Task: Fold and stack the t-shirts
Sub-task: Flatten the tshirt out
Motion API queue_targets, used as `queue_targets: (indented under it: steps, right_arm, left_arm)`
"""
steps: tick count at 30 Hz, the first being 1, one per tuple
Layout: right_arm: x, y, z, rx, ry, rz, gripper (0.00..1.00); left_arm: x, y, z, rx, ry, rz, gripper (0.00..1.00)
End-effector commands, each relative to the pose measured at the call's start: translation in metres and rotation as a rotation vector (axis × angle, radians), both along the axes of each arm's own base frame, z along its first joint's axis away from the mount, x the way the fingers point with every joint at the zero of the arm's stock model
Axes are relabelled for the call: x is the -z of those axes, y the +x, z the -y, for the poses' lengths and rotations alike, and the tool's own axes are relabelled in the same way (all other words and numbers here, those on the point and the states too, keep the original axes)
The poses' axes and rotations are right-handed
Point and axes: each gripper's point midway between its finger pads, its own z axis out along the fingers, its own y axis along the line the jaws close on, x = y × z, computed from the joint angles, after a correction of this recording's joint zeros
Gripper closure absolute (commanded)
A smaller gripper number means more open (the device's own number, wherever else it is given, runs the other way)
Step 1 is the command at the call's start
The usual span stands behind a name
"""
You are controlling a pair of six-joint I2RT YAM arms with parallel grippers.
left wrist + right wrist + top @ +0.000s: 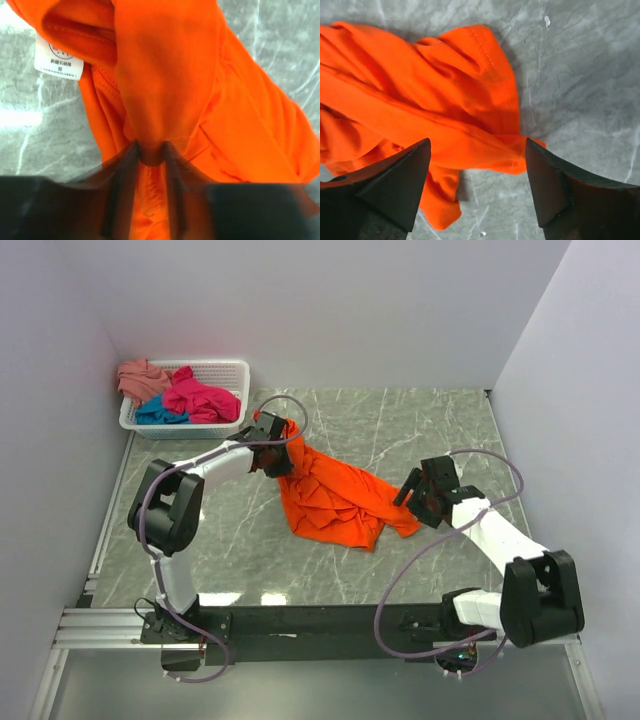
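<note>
Left end effector (pixel 150 152) tight on orange t-shirt (pixel 170 75), white label (pixel 58 61) "S".

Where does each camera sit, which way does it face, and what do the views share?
Top external: above and behind the arms, looking down on the table; both arms, left gripper and right gripper show.
Left wrist: on the left arm, facing down along its fingers, shut on the orange t-shirt.
Right wrist: on the right arm, facing down between open fingers at the table.
Shared: all three see the orange t-shirt.
</note>
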Motion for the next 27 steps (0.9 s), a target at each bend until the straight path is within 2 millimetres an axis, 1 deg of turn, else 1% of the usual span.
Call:
queue_targets:
  steps: [1, 2, 5, 6, 7, 9, 10, 12, 13, 14, 15, 16, 18, 20, 22, 23, 24, 27]
  right_arm:
    - [0.003, 0.013, -0.007, -0.020, 0.030, 0.007, 0.19]
    - [0.010, 0.012, -0.007, -0.018, 0.025, -0.017, 0.21]
    - [0.021, 0.007, -0.004, -0.014, 0.012, -0.050, 0.21]
    - [0.023, 0.006, -0.004, -0.012, 0.005, -0.058, 0.21]
    - [0.026, 0.003, -0.003, -0.014, 0.002, -0.069, 0.21]
    - [0.030, -0.002, -0.001, -0.012, -0.004, -0.090, 0.21]
    - [0.029, -0.003, 0.000, -0.014, -0.012, -0.087, 0.21]
    - [0.030, -0.009, 0.005, -0.008, -0.034, -0.098, 0.22]
    - [0.029, -0.011, 0.008, -0.011, -0.049, -0.098, 0.22]
    - [0.030, -0.017, 0.012, -0.008, -0.067, -0.121, 0.22]
    - [0.028, -0.019, 0.015, -0.005, -0.086, -0.124, 0.22]
    - [0.024, -0.022, 0.019, 0.001, -0.097, -0.116, 0.21]
    - [0.024, -0.029, 0.021, -0.001, -0.102, -0.125, 0.21]
    - [0.020, -0.030, 0.016, -0.012, -0.077, -0.102, 0.21]
    - [0.023, -0.032, 0.009, -0.020, -0.031, -0.101, 0.21]
    - [0.024, -0.028, 0.007, -0.017, -0.018, -0.086, 0.21]
    - [0.029, -0.029, 0.004, -0.015, -0.006, -0.100, 0.21]
    - [0.035, -0.024, -0.003, -0.019, 0.032, -0.098, 0.23]
  left_arm:
    - [-0.016, 0.019, 0.000, -0.012, 0.028, 0.057, 0.95]
    - [-0.017, 0.020, 0.000, -0.013, 0.030, 0.057, 0.99]
    - [-0.029, 0.021, 0.000, -0.003, 0.020, 0.089, 0.99]
    - [-0.031, 0.019, -0.002, -0.007, 0.022, 0.095, 0.99]
    - [-0.040, 0.020, -0.005, -0.021, 0.028, 0.116, 0.99]
    - [-0.044, 0.015, -0.011, -0.034, 0.037, 0.122, 0.99]
    - [-0.052, 0.013, -0.014, -0.043, 0.039, 0.135, 1.00]
    - [-0.054, 0.007, -0.018, -0.052, 0.040, 0.134, 0.99]
    - [-0.062, 0.004, -0.020, -0.055, 0.035, 0.147, 0.99]
    - [-0.063, 0.002, -0.022, -0.063, 0.036, 0.148, 1.00]
    - [-0.063, -0.002, -0.025, -0.076, 0.038, 0.142, 0.99]
    - [-0.070, -0.004, -0.027, -0.082, 0.034, 0.157, 0.99]
    - [-0.072, -0.008, -0.033, -0.099, 0.046, 0.164, 1.00]
    - [-0.081, -0.010, -0.036, -0.107, 0.040, 0.188, 0.99]
    - [-0.085, -0.012, -0.037, -0.108, 0.033, 0.197, 0.99]
    - [-0.086, -0.012, -0.037, -0.109, 0.030, 0.200, 0.99]
    - [-0.088, -0.013, -0.036, -0.106, 0.025, 0.203, 0.99]
    - [-0.091, -0.013, -0.036, -0.108, 0.019, 0.209, 1.00]
